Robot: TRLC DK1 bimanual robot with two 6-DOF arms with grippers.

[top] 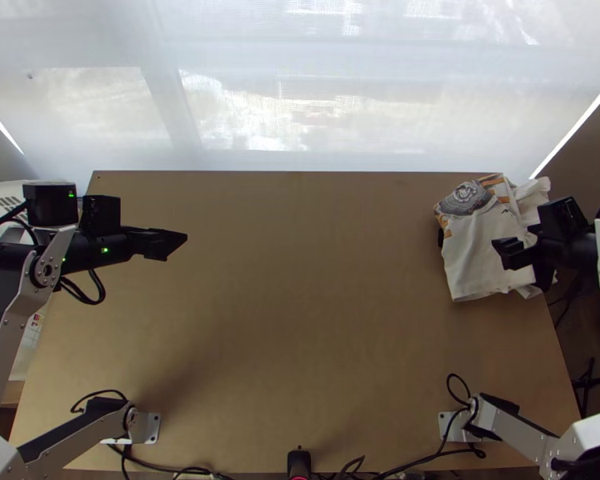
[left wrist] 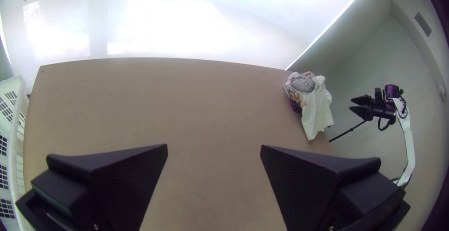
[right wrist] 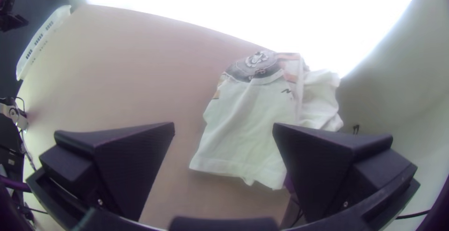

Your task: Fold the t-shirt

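Shirt (top: 476, 248), white with a grey print, lay in loosely folded, rumpled layers at the far right corner of the light wooden table (top: 300, 320). Its far end was close to the far edge, and its right side covered part of the right edge.

The right gripper (top: 518, 262) overlapped the shirt's right side in the top view. Its fingers (right wrist: 135, 165) were wide apart with nothing between them.

The left gripper (top: 174, 242) was above the table's left part, aimed inward, its fingers also spread wide and holding nothing. Between it and the shirt stretched a broad span of wood, with more reaching down to the near edge.

The left wrist view showed something dark purple (left wrist: 295, 105) poking out under the shirt's left side, a vent (left wrist: 423, 24) high on the wall, and a white basket (left wrist: 18, 83) beside the left edge. The top view showed cables (top: 168, 470) along the near edge.
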